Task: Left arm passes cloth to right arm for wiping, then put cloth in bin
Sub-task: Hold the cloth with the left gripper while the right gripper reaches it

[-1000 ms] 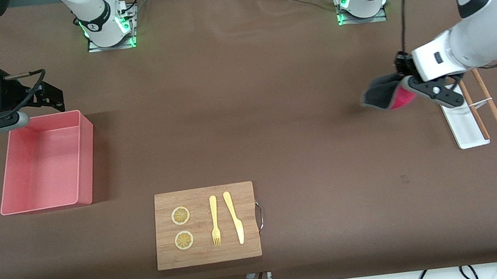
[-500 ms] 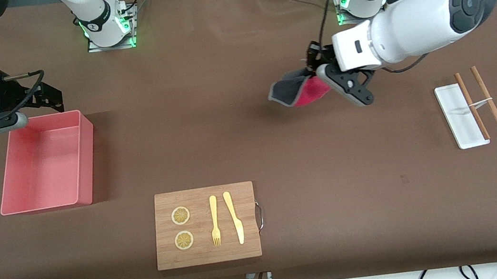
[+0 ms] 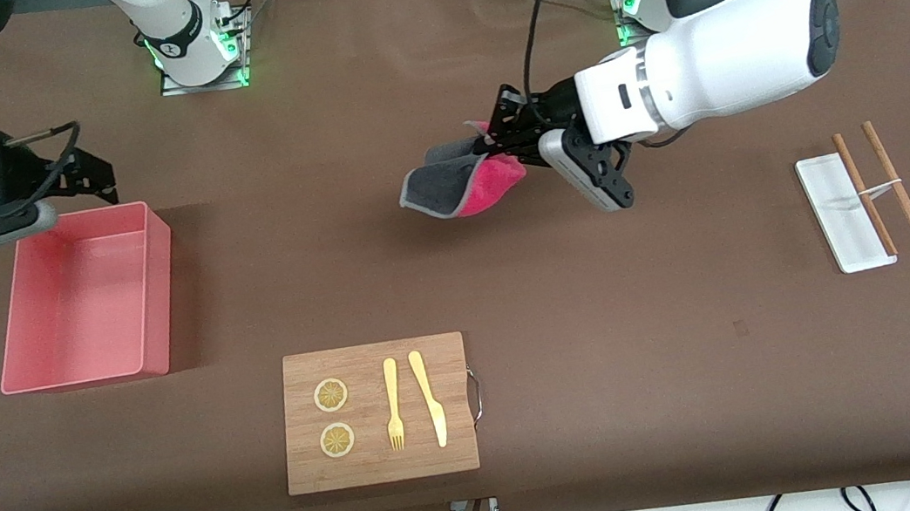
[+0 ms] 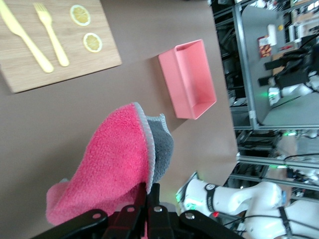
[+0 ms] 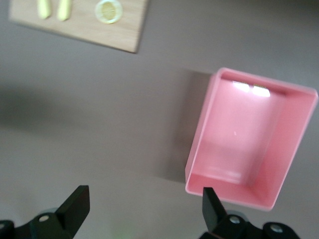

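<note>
My left gripper (image 3: 493, 145) hangs in the air over the bare brown table (image 3: 603, 315), about midway between the two ends, with its fingers pinched tight on one edge of the cloth (image 3: 455, 185). The cloth droops from that pinch toward the right arm's end of the table, clear of the tabletop, folded over itself so the dark grey face lies on top and the magenta-pink face shows beneath. In my left wrist view the pink pile fills the space just ahead of my fingertips (image 4: 149, 191), with the grey layer tucked against it.

My right gripper (image 3: 80, 177) waits over the table beside the bin (image 3: 151, 287), by the bin's wall that lies farthest from the front camera, its two fingers spread wide with nothing between them. The salmon-pink bin sits at the right arm's end of the table, well apart from the cloth.

Nearer the front camera lies a wooden cutting board (image 3: 448, 406) carrying two lemon slices (image 3: 331, 395), a yellow fork (image 3: 393, 404) and a yellow knife (image 3: 430, 399). At the left arm's end a narrow white tray (image 3: 832, 215) lies with a pair of brown chopsticks (image 3: 893, 180) resting partly across it
</note>
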You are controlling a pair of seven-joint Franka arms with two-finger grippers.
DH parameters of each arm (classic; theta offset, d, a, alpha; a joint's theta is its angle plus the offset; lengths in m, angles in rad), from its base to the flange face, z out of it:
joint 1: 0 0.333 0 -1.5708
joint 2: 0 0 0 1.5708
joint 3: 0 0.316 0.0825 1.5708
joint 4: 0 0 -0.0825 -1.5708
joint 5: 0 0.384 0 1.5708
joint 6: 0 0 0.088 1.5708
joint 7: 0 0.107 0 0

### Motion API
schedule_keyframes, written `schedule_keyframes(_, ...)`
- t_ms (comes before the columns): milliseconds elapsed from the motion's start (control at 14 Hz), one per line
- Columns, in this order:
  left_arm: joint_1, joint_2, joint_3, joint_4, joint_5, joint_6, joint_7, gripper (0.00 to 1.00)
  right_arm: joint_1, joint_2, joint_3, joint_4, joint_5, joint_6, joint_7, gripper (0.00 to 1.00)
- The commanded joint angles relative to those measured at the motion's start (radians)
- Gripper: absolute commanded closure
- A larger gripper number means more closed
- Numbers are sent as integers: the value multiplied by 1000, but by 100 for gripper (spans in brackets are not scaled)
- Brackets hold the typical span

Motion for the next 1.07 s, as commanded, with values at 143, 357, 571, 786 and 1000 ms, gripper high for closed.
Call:
schedule_keyframes(143, -14, 25, 5, 36, -31, 15, -19, 100, 23, 10, -4, 30, 184, -21, -387, 0)
schedule_keyframes(357, -14, 25, 7, 31, -31, 15, -18, 100, 90, 90, 4, 65, 430, -23, -385, 1)
schedule_keyframes(571, -13, 25, 7, 28, -28, 13, -18, 100, 204, 228, 4, 187, 597, -8, -369, 1)
schedule_keyframes(786, -11, 25, 7, 28, -28, 13, -18, 100, 305, 343, 4, 329, 635, 59, -242, 1)
schedule_keyframes(1000, -11, 25, 7, 26, -26, 13, -16, 100, 338, 412, 4, 380, 635, 168, -216, 0)
